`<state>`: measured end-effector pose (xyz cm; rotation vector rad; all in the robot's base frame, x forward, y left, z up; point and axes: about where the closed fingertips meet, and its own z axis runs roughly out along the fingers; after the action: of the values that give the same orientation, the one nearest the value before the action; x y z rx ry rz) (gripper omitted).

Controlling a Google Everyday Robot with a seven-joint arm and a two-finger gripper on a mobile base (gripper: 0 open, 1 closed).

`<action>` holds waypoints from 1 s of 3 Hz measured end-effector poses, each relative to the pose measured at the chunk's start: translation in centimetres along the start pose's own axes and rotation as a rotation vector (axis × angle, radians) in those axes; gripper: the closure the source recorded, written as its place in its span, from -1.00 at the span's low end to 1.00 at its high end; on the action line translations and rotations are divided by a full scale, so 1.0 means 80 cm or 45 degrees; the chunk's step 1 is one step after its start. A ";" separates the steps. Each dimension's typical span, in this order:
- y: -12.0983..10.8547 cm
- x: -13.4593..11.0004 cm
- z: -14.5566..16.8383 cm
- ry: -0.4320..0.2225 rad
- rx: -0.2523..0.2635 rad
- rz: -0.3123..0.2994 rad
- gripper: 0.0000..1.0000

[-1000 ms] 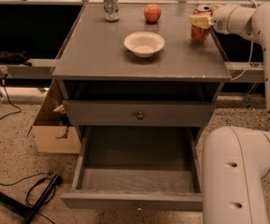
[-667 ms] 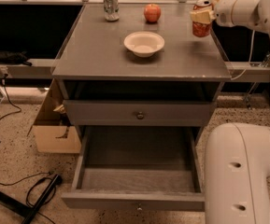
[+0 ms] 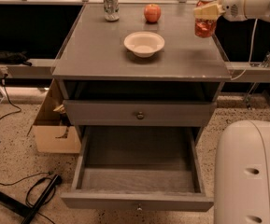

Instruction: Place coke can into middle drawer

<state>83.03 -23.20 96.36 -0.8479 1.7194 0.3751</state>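
Note:
The red coke can (image 3: 204, 26) hangs in my gripper (image 3: 206, 10) above the right rear part of the grey cabinet top (image 3: 92, 55), lifted off the surface. The gripper is shut on the can's upper part, with the white arm reaching in from the right edge. The middle drawer (image 3: 137, 202) is pulled wide open below, its inside bare, its small knob at the front. The upper drawer (image 3: 139, 113) above it is shut.
A white bowl (image 3: 144, 43) sits mid-top, a red apple (image 3: 152, 13) and a silver-white can (image 3: 110, 5) at the back. A cardboard box (image 3: 55, 129) stands left of the cabinet, cables (image 3: 36, 195) lie on the floor, and part of my white arm (image 3: 249, 171) fills the lower right.
The gripper has raised the coke can off the cabinet top and carried it slightly higher. Nothing else has moved.

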 end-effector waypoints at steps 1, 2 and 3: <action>0.014 -0.002 -0.014 0.026 -0.033 0.095 1.00; 0.024 -0.024 -0.045 0.002 -0.006 0.201 1.00; 0.041 -0.055 -0.087 -0.060 0.044 0.254 1.00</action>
<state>76.33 -23.85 102.16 -0.6391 1.7670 0.4940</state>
